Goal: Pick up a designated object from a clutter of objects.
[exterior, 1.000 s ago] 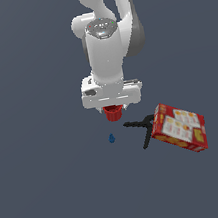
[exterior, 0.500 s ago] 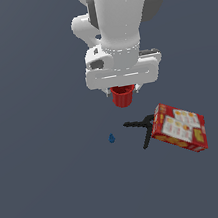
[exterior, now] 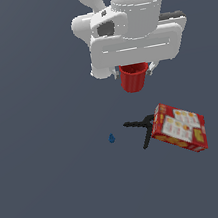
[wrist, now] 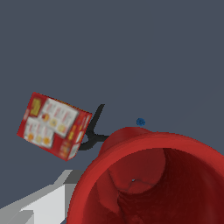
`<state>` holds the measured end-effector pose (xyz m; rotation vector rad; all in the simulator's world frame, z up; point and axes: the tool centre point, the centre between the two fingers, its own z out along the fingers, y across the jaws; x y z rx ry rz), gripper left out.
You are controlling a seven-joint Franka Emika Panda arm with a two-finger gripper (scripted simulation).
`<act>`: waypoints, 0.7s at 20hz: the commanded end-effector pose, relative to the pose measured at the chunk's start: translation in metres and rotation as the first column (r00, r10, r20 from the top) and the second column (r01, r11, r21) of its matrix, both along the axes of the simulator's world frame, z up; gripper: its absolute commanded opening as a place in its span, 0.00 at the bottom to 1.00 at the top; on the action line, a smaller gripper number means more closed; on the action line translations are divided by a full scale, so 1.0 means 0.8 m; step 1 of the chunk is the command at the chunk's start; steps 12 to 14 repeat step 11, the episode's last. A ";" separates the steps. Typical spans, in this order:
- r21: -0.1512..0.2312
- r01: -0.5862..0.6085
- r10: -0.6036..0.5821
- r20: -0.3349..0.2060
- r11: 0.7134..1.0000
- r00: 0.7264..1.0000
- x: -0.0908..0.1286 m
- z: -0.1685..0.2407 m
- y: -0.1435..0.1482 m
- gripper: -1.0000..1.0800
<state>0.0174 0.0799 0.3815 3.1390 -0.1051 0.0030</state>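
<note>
Arm: it has gone up higher than a moment ago, taking the cup with it.
Gripper (exterior: 136, 71): closed on the small red cup, so the pick-up looks done.
Red printed box (exterior: 178, 127): lies on the floor, not moved.
Small red cup (exterior: 134, 77): hangs from the gripper, well above the floor.
Black clamp (exterior: 141, 126): touches the box, same spot.
Tiny blue piece (exterior: 111, 138): near the clamp, same spot.

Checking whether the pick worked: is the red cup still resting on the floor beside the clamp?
No, the red cup hangs under the gripper, well above the clamp.
</note>
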 end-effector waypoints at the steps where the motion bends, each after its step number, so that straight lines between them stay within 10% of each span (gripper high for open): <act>1: 0.000 0.000 0.000 0.000 1.000 1.000 0.003 0.016 0.006 0.00; 14: 0.001 0.000 0.000 -0.002 1.000 1.000 0.009 0.039 0.015 0.00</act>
